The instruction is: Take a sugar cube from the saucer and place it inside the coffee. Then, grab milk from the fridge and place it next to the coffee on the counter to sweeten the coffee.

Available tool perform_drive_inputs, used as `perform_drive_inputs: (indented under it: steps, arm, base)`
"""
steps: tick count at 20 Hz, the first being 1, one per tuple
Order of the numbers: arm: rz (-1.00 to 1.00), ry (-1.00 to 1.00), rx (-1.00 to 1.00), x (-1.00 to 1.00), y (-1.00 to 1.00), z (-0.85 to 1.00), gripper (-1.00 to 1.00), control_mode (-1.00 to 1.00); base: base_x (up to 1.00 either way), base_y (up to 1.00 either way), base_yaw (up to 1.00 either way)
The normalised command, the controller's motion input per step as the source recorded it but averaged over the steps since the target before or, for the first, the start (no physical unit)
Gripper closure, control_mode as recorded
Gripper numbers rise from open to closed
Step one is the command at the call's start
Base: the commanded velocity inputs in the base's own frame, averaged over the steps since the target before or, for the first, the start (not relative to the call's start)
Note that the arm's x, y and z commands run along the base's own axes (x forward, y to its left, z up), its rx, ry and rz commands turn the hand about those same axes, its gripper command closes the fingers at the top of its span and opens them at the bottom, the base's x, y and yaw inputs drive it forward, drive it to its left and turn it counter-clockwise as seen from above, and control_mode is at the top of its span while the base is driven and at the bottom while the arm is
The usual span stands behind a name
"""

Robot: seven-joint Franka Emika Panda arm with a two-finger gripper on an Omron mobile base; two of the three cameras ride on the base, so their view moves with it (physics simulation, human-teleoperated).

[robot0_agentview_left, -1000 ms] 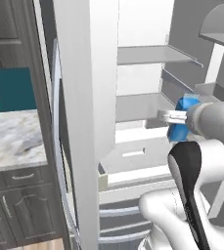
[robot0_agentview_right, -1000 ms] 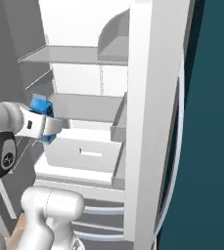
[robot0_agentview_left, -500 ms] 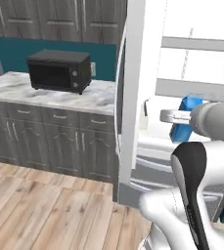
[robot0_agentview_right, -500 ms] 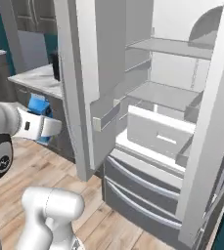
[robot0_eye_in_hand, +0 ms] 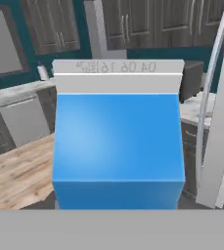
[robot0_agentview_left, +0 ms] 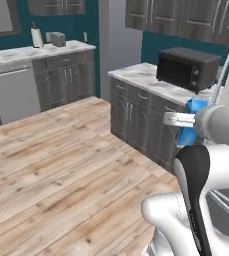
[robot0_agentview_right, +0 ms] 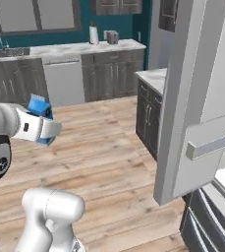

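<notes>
Milk [robot0_eye_in_hand: 118, 146] held between closed fingers [robot0_agentview_left: 186, 120]; right base view shows fridge [robot0_agentview_right: 202, 98].

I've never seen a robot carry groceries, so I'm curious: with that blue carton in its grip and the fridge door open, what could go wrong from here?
1. The milk hangs in the end effector above bare wooden floor; a loose grip could drop it.
2. The open fridge door stands close beside the robot; a wide swing might clip it.
3. The microwave takes up counter space, so a careless set-down could bump it.
</notes>
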Motion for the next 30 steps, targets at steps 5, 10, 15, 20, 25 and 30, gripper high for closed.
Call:
perform_drive_inputs:
  steps: [5, 10, 15, 20, 25, 30]
  arm:
    - [0.00, 0.00, 0.00, 0.00, 0.00, 0.00, 1.00, 1.00]
    - [0.00, 0.00, 0.00, 0.00, 0.00, 0.00, 1.00, 1.00]
    - [0.00, 0.00, 0.00, 0.00, 0.00, 0.00, 1.00, 1.00]
    - [0.00, 0.00, 0.00, 0.00, 0.00, 0.00, 1.00, 1.00]
    - [0.00, 0.00, 0.00, 0.00, 0.00, 0.00, 1.00, 1.00]
    - [0.00, 0.00, 0.00, 0.00, 0.00, 0.00, 1.00, 1.00]
  base:
    - [0.79, 0.14, 0.75]
    - [1.00, 0.05, 0.61]
    - [1.00, 0.00, 0.45]
    - [1.00, 0.00, 0.41]
    - [1.00, 0.00, 0.41]
    - [1.00, 0.00, 0.41]
